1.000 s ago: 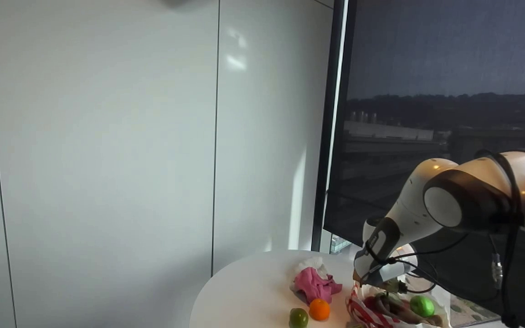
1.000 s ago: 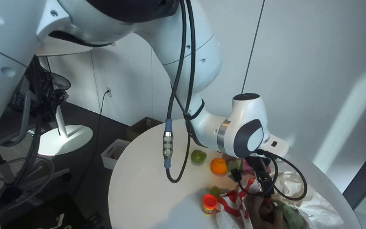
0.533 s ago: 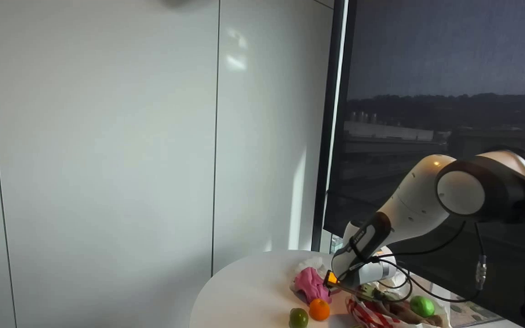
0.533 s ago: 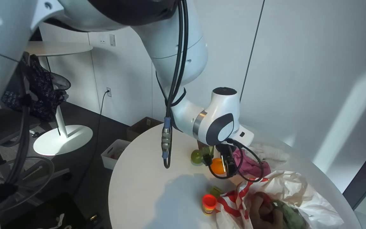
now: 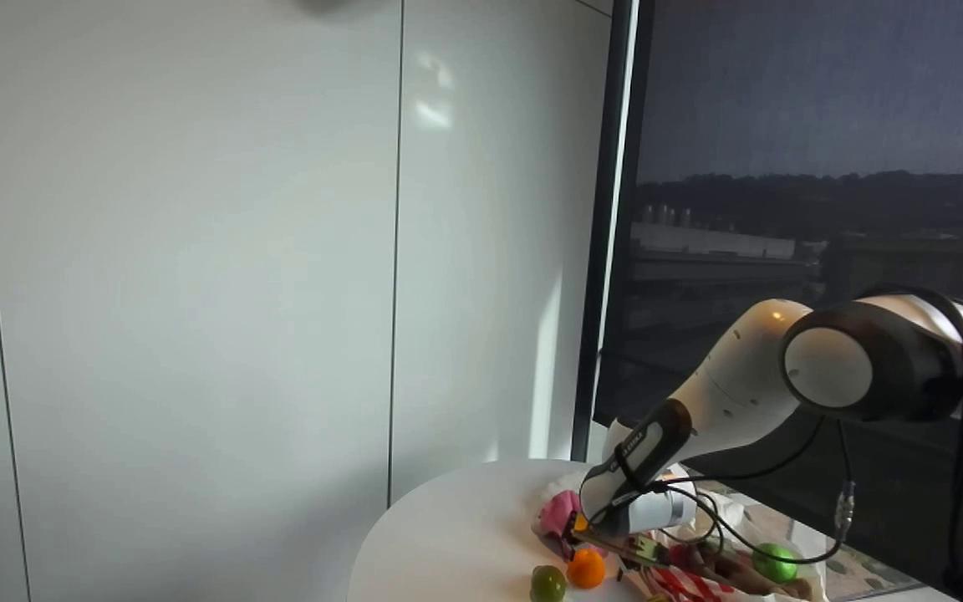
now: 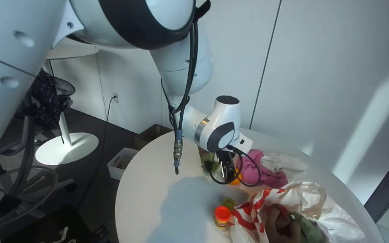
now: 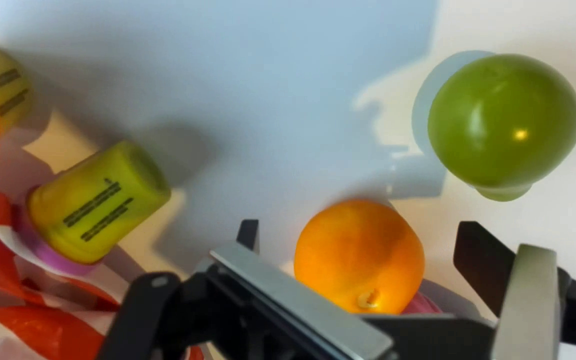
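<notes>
Hangs low over the round white table (image 6: 144,202), with the gripper (image 7: 358,235) spread wide and nothing pinched. Has, farthest left of the hand in the wrist view, a red-lidded tub (image 6: 222,217), upright in an exterior view and so probably steady on its own flat base. Next, closer in but well apart from the fingers (image 7: 483,262), shows a yellow tub (image 7: 100,205) with a purple lid, apparently lying on its side. Probably stopped from rolling by the striped bag (image 7: 43,325) just beside that lid, at the lower left of the hand; cannot tell for certain about touching. In both exterior views, finds that bag slumped, likely for want of stiffness, around a jumble of contents (image 6: 278,229), with a bright green ball (image 5: 775,563) among them in an exterior view.

At the hand itself, frames the orange (image 7: 360,255) between the two fingertips, on the tabletop, with a gap showing beside each and no visible contact. Looks set wide enough to straddle the fruit without nudging. At the orange's palm-side edge, glimpses a sliver of pink cloth (image 7: 420,304); in both exterior views, lies crumpled beside a white cloth (image 6: 284,162), limp enough to sit in a heap. Farthest right of the hand, shows a glossy green fruit (image 7: 505,120), out beyond the right-side fingertip and apart from it, apparently balanced without a prop.
</notes>
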You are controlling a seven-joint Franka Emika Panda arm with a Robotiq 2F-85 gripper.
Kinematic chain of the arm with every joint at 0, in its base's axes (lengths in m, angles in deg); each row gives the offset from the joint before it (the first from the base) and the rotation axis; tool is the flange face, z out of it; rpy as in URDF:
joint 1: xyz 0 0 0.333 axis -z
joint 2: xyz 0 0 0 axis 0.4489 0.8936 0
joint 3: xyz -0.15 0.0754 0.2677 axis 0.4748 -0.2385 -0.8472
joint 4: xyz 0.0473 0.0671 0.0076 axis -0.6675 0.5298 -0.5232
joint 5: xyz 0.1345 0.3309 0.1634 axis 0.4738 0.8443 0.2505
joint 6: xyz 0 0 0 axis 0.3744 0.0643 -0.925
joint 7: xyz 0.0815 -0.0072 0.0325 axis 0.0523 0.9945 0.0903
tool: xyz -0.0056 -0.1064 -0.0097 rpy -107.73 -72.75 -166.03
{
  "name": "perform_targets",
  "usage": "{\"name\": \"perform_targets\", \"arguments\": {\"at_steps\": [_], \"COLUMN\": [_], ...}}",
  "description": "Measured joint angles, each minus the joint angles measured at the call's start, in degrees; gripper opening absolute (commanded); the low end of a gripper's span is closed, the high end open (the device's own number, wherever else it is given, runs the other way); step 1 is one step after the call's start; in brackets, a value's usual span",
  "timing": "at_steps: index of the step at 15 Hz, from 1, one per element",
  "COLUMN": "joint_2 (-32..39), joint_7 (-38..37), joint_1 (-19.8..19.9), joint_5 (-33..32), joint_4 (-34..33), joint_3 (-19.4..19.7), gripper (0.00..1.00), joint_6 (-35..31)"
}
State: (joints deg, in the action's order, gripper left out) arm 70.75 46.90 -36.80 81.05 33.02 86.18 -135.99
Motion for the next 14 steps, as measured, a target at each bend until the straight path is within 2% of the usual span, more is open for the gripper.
{"name": "perform_targets", "arguments": {"at_steps": [4, 9, 10, 11, 13, 14], "joint_2": [4.0, 9.0, 9.9, 10.8, 12.2, 12.5], "joint_7": [0.0, 0.0, 0.0, 0.0, 0.1, 0.1], "joint_1": [-2.3, -3.2, -3.5, -3.7, -4.1, -4.2], "joint_5": [-0.7, -0.7, -0.8, -0.8, -0.9, -0.9], "joint_4": [-4.2, -9.5, -10.6, -11.6, -13.3, -13.9], "joint_3": [2.6, 4.3, 4.6, 4.8, 5.1, 5.2], "gripper": [1.0, 1.0, 0.75, 0.75, 0.59, 0.58], "joint_6": [0.0, 0.0, 0.0, 0.1, 0.4, 0.5]}}
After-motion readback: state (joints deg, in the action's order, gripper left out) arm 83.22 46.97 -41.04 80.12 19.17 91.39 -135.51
